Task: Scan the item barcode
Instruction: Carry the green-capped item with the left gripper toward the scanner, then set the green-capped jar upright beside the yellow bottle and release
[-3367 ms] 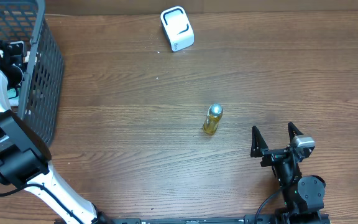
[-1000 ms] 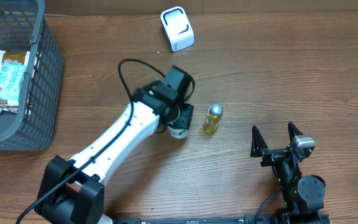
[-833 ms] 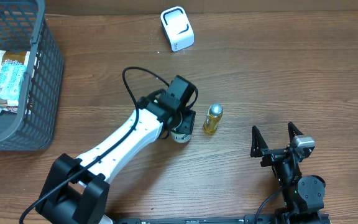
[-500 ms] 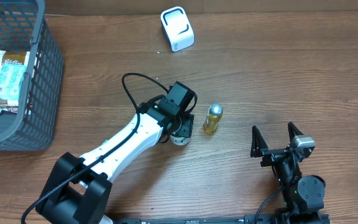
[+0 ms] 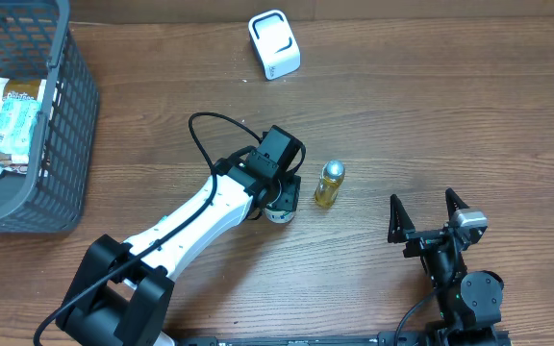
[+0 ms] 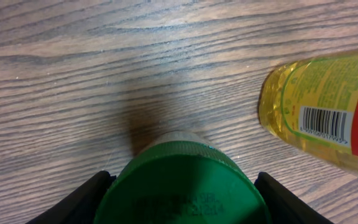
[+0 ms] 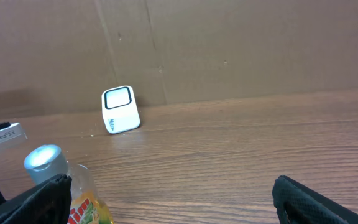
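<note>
As I look down the left wrist camera, my left gripper (image 6: 180, 193) is clamped on a green-lidded jar (image 6: 179, 168), with a dark finger (image 6: 79, 200) pressed against each side of the lid. The lid fills the bottom of that view. I can't tell from here whether the jar's base is resting on the wood.

From above, the left arm reaches out to the middle of the desk (image 5: 450, 106), and the jar sits right under its wrist. Just to the right of the jar, close but not touching, stands a yellow bottle (image 5: 329, 185), upright with a silver cap. In the wrist view I can read a barcode label (image 6: 325, 124) on its side, facing the camera.

Further out, the white scanner (image 5: 274, 44) sits near the far edge of the desk, well apart from both the jar and the bottle. Its face shows a dark rounded outline in the right wrist view.

My right gripper (image 5: 427, 213) is parked at the near right with its fingers spread wide and nothing between them.

Over at the far left is a dark mesh basket (image 5: 65, 125) with a snack packet (image 5: 12, 120) lying inside it.
</note>
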Controlling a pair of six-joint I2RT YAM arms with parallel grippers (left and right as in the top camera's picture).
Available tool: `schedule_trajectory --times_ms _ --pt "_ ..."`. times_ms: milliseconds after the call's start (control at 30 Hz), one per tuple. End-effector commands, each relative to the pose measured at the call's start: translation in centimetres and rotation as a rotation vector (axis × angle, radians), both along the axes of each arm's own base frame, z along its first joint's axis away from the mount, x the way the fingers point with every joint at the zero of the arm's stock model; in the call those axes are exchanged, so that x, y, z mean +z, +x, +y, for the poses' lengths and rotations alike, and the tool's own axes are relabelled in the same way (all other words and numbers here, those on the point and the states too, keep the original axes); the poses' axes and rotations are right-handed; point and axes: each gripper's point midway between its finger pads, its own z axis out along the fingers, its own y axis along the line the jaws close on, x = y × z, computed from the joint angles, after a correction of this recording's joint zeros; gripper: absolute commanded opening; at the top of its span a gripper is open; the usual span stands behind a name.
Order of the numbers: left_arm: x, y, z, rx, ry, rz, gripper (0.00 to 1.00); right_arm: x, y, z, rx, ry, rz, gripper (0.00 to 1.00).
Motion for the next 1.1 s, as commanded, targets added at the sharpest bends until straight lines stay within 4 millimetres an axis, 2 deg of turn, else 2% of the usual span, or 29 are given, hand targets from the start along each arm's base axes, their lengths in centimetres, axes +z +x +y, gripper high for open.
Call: schedule_trajectory --times_ms 0,233,367,400,433,600,800,1067 --pt "-0.9 -0.4 -0.2 0.001 0.017 0.018 0.51 -0.3 0.0 0.0 0.002 -0.007 -0.001 1.00" --pt "-0.9 -0.4 -0.3 -0.002 0.022 0.013 0.66 -0.3 0.0 0.0 0.002 -0.007 -0.001 1.00" --pt "-0.9 -0.4 -0.3 -0.002 0.022 0.013 0.85 -0.3 0.0 0.0 0.002 -0.007 -0.001 1.00" --pt "-0.9 -0.4 -0.3 -0.002 0.022 0.013 0.98 -0.3 0.0 0.0 0.002 -0.007 -0.001 1.00" --pt "-0.9 -0.5 -0.3 -0.002 0.022 0.013 1.00 -0.3 0.0 0.0 0.002 -0.007 -0.001 1.00" --pt "0.0 0.2 -0.4 -0.003 0.015 -0.016 1.00 -0.3 0.0 0.0 0.002 -0.007 -0.001 1.00" --pt "4.4 2.2 -0.5 0.021 -0.022 -0.099 1.00 -0.3 0.0 0.0 0.002 -0.007 -0.001 1.00" --pt "9.4 3.4 2.5 0.085 -0.014 -0.136 0.99 -0.3 0.0 0.0 0.002 -0.007 -0.001 1.00"
